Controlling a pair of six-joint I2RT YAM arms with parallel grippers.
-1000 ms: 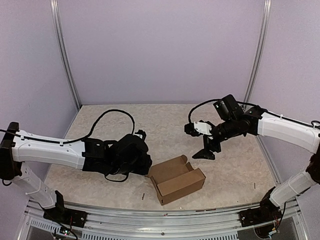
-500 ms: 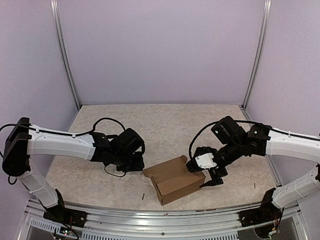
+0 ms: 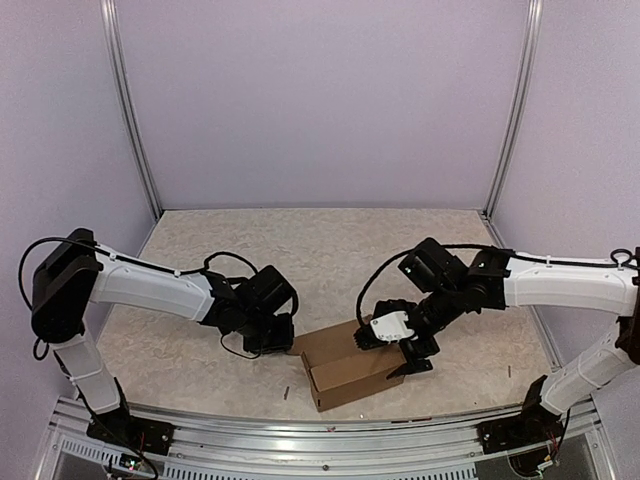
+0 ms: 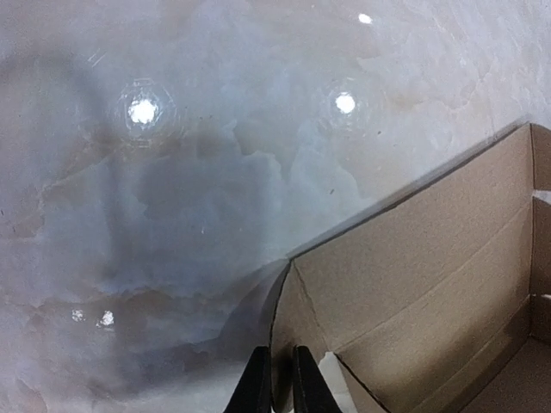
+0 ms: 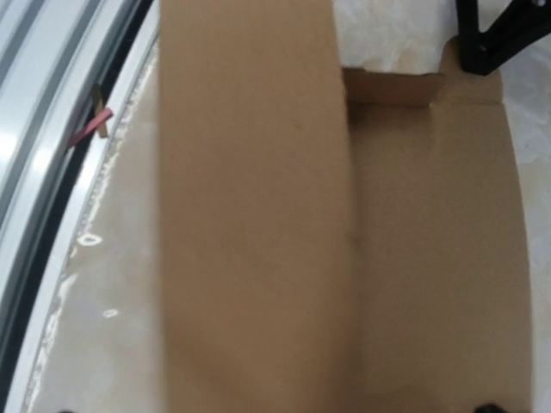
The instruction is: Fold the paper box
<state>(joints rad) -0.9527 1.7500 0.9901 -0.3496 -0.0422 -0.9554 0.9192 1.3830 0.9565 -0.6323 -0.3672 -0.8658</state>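
The paper box [image 3: 340,368] is brown cardboard, lying open near the table's front edge. My left gripper [image 3: 280,338] is at the box's left corner. In the left wrist view its fingers [image 4: 256,385] are pinched onto the thin edge of the end flap [image 4: 297,331], and the left gripper [image 4: 281,385] is shut on it. My right gripper [image 3: 405,352] hangs over the box's right end with its jaws wide. The right wrist view is filled by a long cardboard panel [image 5: 250,215] and the box floor [image 5: 439,249], with the left gripper [image 5: 495,34] at the far end.
An aluminium rail [image 3: 300,430] runs along the front edge, close to the box; it also shows as the rail [image 5: 52,129] in the right wrist view. The left arm's black cable [image 3: 225,262] loops over the table. Small dark scraps [image 3: 285,392] lie near the front.
My left gripper has closed down onto the box's left end flap. The right arm has swung down and left from mid-table to the box's right end, jaws still wide.
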